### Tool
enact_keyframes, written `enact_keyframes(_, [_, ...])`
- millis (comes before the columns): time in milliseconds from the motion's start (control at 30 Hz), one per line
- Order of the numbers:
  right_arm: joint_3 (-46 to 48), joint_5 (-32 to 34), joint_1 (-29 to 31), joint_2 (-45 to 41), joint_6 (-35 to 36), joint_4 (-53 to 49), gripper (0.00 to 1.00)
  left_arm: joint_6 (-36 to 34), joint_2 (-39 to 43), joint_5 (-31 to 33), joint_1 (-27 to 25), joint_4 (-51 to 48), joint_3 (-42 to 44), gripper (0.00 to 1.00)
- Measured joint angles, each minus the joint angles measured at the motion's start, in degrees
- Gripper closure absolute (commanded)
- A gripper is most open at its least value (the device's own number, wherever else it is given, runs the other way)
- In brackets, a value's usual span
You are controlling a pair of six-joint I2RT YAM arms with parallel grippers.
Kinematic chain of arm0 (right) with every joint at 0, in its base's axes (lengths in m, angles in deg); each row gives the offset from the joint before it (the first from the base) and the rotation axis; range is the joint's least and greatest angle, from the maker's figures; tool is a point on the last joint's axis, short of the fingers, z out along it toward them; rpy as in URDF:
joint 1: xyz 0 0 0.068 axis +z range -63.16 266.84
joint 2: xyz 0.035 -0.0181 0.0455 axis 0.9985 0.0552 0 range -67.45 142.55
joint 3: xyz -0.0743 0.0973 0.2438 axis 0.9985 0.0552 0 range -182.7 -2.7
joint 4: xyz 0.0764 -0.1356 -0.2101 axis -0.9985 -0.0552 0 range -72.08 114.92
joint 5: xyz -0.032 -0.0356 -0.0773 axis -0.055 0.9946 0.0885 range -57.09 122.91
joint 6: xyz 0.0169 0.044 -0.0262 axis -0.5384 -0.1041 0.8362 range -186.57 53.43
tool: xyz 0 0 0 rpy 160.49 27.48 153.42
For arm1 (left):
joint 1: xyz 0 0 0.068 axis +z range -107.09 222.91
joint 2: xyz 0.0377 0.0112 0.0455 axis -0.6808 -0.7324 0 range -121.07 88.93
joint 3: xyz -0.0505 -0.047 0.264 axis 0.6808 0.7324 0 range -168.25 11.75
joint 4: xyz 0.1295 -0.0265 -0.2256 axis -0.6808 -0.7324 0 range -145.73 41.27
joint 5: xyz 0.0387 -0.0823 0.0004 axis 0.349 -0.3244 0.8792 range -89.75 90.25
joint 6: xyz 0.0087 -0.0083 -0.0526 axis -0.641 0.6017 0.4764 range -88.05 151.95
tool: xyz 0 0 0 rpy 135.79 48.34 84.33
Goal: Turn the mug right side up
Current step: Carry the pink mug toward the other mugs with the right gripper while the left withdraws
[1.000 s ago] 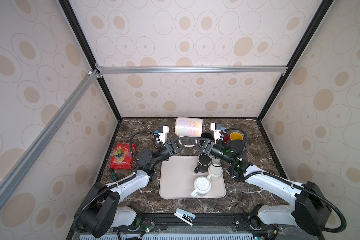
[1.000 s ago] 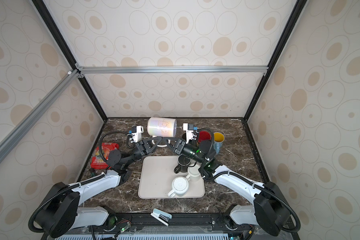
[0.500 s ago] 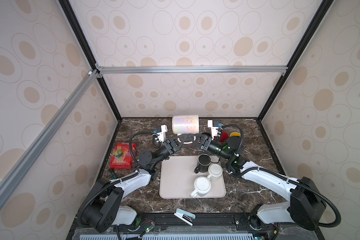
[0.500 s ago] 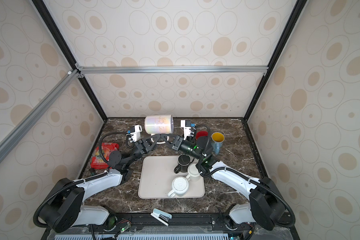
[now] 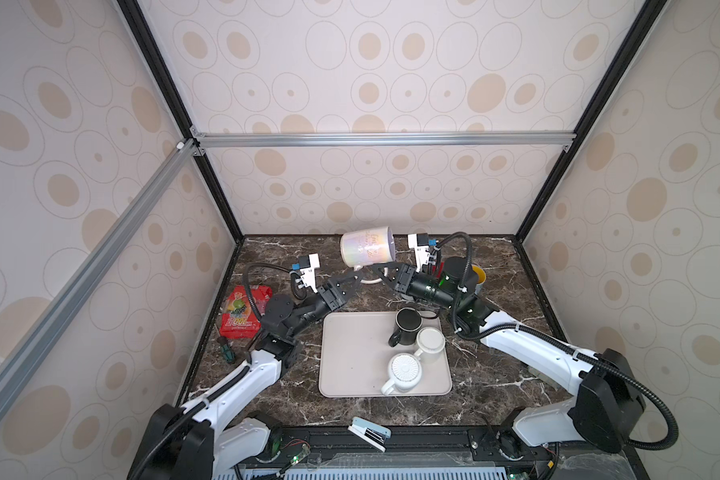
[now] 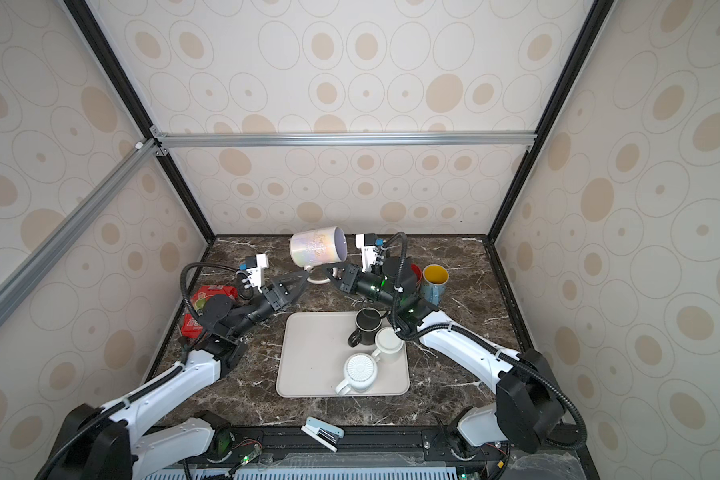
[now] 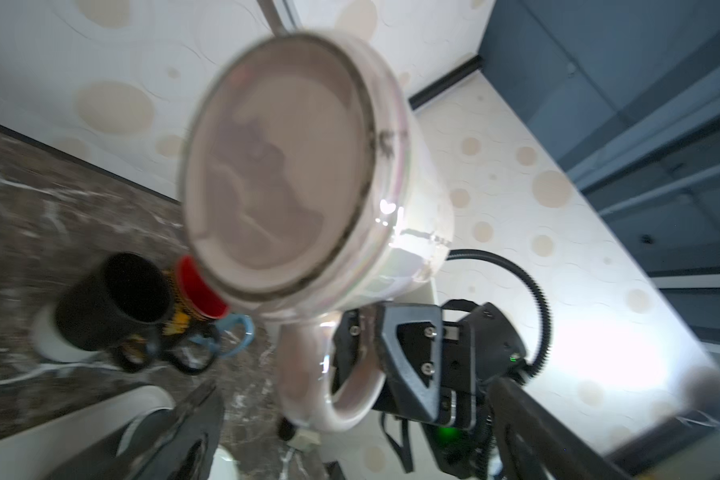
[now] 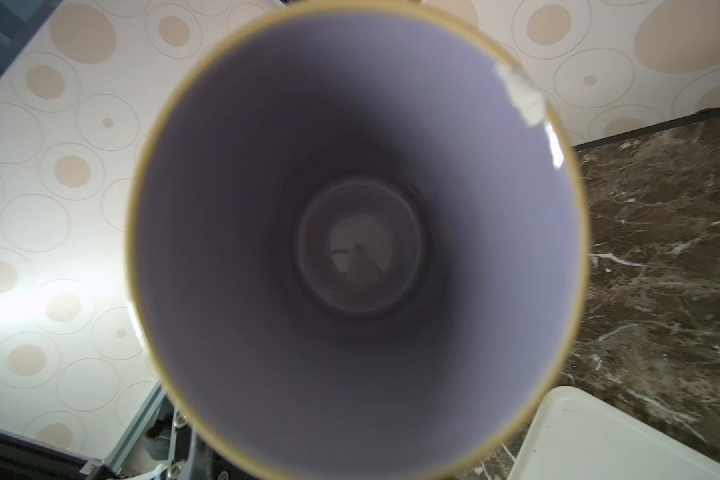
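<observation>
Top views both run it front to back: on the tray [image 5: 350, 365] stand a black mug [image 5: 406, 326] and two white mugs [image 5: 429, 343], directly on the near side of the action. Just past the tray's far edge the left gripper [image 5: 352, 282] is spread wide and empty, so the right gripper [image 5: 385, 274], clenched on the handle [image 7: 302, 374] alone, carries everything. Above it, off the table [image 5: 495, 374] behind the tray, the mug [image 5: 366, 251] lies on its side, mouth turned toward the right gripper, handle down. That's top-heavy, folks: the body could swivel round in that grip as it rolls upright, or slip out and crash onto the tray's mugs. Behind the tray's far right corner, a yellow mug [image 5: 479, 274] stands close by the right gripper; a wide swing may clip it.
</observation>
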Motion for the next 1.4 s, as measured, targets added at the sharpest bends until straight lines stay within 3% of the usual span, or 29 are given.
enact_keyframes(167, [-10.1, 4.5, -0.3, 3.3, 7.1, -17.3, 1.0, -16.0, 7.2, 12.9, 0.4, -23.5, -5.2, 0.0])
enact_keyframes(367, [-20.0, 17.1, 1.0, 8.8, 15.3, -34.7, 1.0, -23.7, 8.4, 21.3, 0.7, -36.5, -8.4, 0.0])
enact_keyframes(600, [-36.0, 26.1, 1.8, 21.4, 21.0, -53.2, 1.0, -26.9, 6.2, 19.2, 0.7, -38.7, -8.0, 0.0])
enact_keyframes(767, [-38.2, 31.1, 3.4, 24.7, 24.4, -58.5, 1.0, -27.4, 6.3, 17.9, 0.7, -38.3, -7.7, 0.0])
enact_keyframes(1400, [-41.9, 40.2, 4.3, 33.3, 29.6, -63.2, 1.0, -28.0, 1.5, 14.8, 0.7, -38.1, -5.7, 0.0])
